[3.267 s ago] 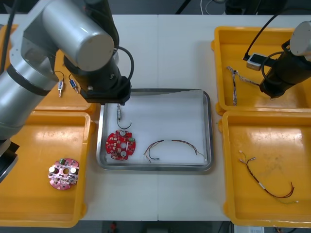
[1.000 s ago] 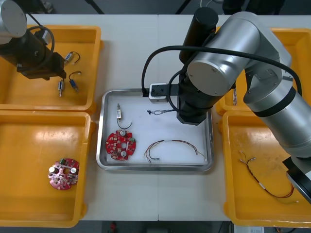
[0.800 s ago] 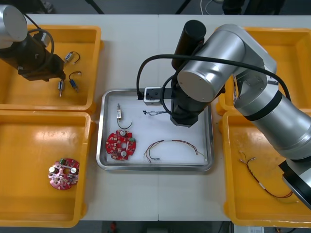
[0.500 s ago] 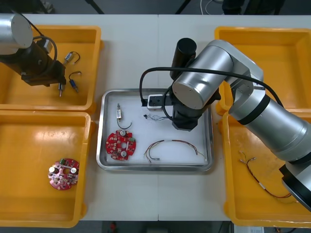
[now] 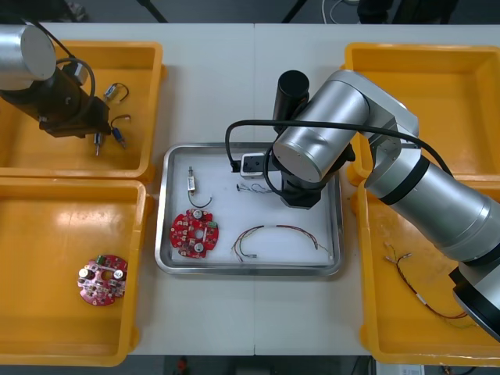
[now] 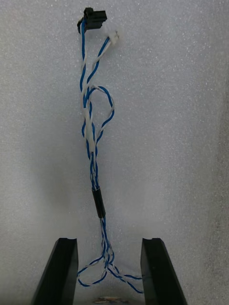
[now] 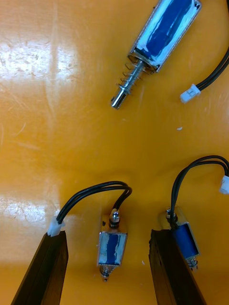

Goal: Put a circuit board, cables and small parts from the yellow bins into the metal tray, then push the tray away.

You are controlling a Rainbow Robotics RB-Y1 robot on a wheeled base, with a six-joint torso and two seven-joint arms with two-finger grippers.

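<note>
My right gripper [image 6: 109, 243] stands open low over the metal tray [image 5: 332, 226], its fingers either side of one end of a twisted blue and white cable [image 6: 90, 143] that lies flat on the tray's white floor. From the front, that cable [image 5: 251, 186] shows just left of the right arm [image 5: 312, 141]. The tray also holds a round red circuit board [image 5: 194, 231], a small metal part [image 5: 192, 181] and a red and yellow cable [image 5: 273, 233]. My left gripper [image 7: 107, 234] is open over the far left yellow bin [image 5: 150, 101], with a small metal part [image 7: 110, 248] between its fingers.
Two more small metal parts [image 7: 183, 238] [image 7: 157, 43] lie in that bin, one against a finger. The near left bin [image 5: 47, 328] holds another circuit board [image 5: 101, 280]. A red and yellow cable [image 5: 430, 291] lies in the near right bin [image 5: 367, 312].
My right gripper has opened and let go of the blue and white cable, which now lies in the tray. The left arm has shifted slightly over the small parts.
</note>
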